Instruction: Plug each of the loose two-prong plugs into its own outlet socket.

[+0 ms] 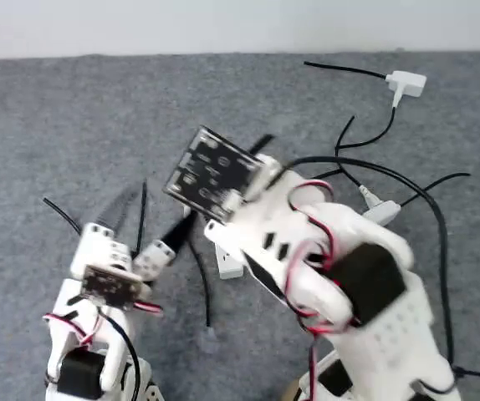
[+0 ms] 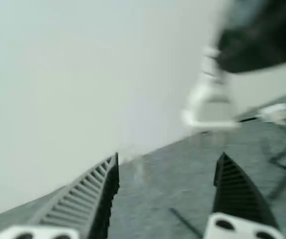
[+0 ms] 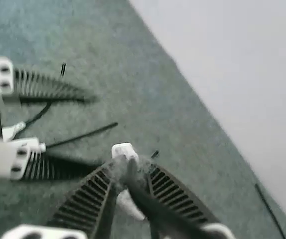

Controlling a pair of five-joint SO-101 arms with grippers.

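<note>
Plug [image 3: 123, 152], white with a black cord running back from it, is sitting pinched between the ribbed black fingers [image 3: 90, 199] of my right end effector [image 3: 130, 172]. That end effector is clenching on the plug over the grey table [image 1: 56, 125], and the plug is hanging well above the surface. My left end effector [image 2: 169, 162] is hanging released, its two toothed fingers spread wide with nothing between them. It is moving just beside the right end effector, its fingertips pointing across toward the held plug but staying apart from it. Well beyond my right end effector, near the far edge of the table by the pale wall [image 2: 58, 74], a second plug [image 1: 407, 82] is lying with its thin cable [image 1: 349, 71] trailing away from it. Behind the right end effector, beside that arm, a white connector [image 1: 382, 210] is lying among looping black cables [image 1: 432, 217]
</note>
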